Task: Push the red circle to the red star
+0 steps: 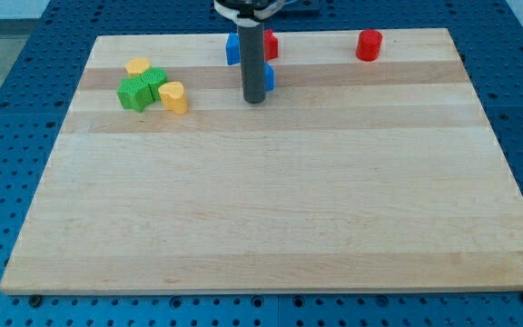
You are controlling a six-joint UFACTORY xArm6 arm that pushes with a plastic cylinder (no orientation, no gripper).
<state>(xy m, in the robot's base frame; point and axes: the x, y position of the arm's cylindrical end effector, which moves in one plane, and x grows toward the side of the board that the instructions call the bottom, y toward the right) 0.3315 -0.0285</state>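
Observation:
The red circle (369,44) stands near the board's top edge, right of centre. The red star (270,44) is at the top centre, mostly hidden behind my dark rod. My tip (254,100) rests on the board just below the star, well to the left of the red circle and apart from it. A blue block (268,77) sits directly behind the rod on its right side, touching or nearly touching it. Another blue block (232,49) is left of the star.
At the top left is a cluster: a yellow block (137,66), two green blocks (135,94) (155,82), and a yellow heart-like block (173,97). The wooden board (261,209) lies on a blue perforated table.

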